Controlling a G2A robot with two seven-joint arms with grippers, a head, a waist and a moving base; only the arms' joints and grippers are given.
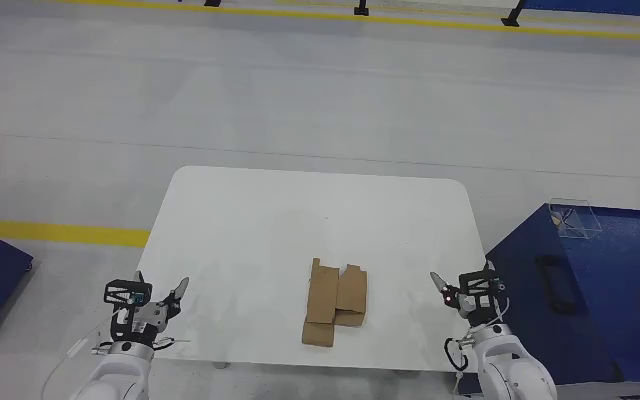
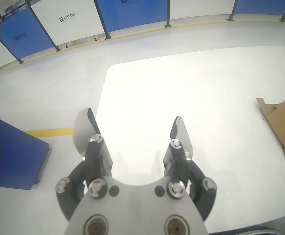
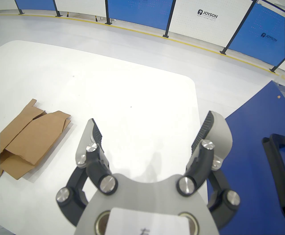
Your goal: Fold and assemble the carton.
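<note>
My white counter (image 1: 250, 210) stands on a pale grey floor (image 1: 300, 90). The left hand (image 1: 162, 280) and right hand (image 1: 460, 272) hang wide open, well apart on either side of the carton (image 1: 335, 300). The carton lies flat on the counter, light, thin and bendy, I think; I'd pinch one loose edge. Beyond it stand blue panels (image 3: 138, 10).

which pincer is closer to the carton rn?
Right. The right pincer is over one edge of the table, a short way from the carton; the left pincer is at the opposite edge, clearly farther off.
</note>
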